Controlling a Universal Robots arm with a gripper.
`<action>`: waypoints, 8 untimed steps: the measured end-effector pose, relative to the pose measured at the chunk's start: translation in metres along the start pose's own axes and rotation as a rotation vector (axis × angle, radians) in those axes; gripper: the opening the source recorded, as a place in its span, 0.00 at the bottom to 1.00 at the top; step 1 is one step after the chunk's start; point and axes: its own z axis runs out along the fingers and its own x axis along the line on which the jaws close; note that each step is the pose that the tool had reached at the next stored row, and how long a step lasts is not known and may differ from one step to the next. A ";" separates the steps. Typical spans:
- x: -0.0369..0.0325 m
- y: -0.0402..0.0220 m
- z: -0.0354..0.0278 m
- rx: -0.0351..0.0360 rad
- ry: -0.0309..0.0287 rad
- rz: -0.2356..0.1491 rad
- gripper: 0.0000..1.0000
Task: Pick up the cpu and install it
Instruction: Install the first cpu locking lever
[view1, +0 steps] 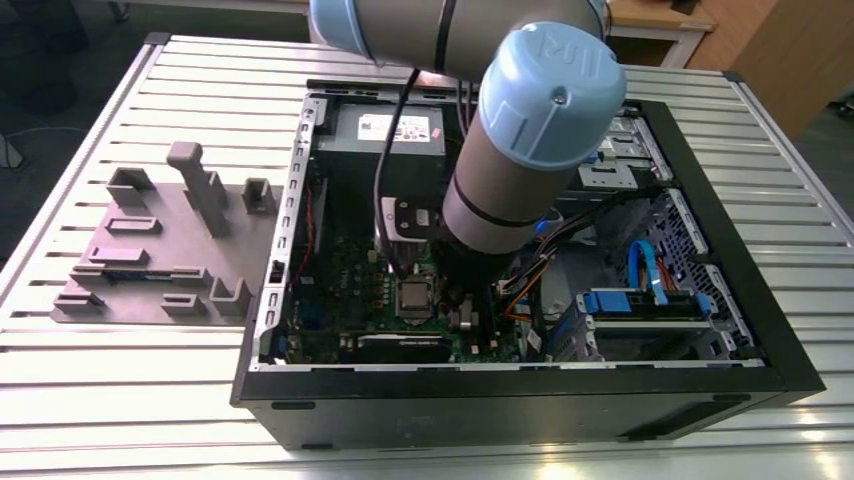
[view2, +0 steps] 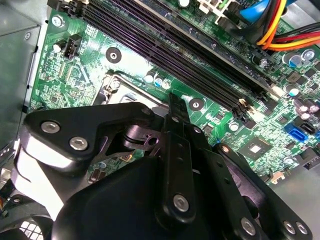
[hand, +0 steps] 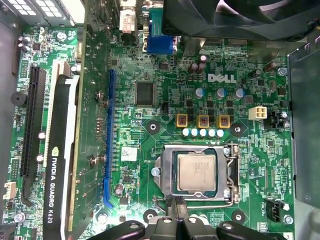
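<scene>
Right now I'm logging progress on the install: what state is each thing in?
cpu: seated flat in the socket, not held.
socket frame: closed, its window leaves the chip's top bare.
claw: fingertips together, holding nothing, just beside the socket.
computer case: side panel off, lying on the table.

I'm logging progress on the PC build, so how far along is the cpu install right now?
Looks done: the cpu already sits square inside the socket frame on the motherboard, so pick-up and placement appear finished. In hand: nothing visible; the gripper hovers just beside the socket, fingers together and apart from the chip. Left: nothing at the socket, which looks latched in these views.
</scene>
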 end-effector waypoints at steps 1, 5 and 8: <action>0.0000 -0.0001 0.0005 0.0000 0.0000 0.000 0.11; 0.0001 -0.0002 0.0020 -0.0002 0.0004 -0.001 0.11; 0.0002 -0.0004 0.0030 -0.0003 0.0005 -0.002 0.11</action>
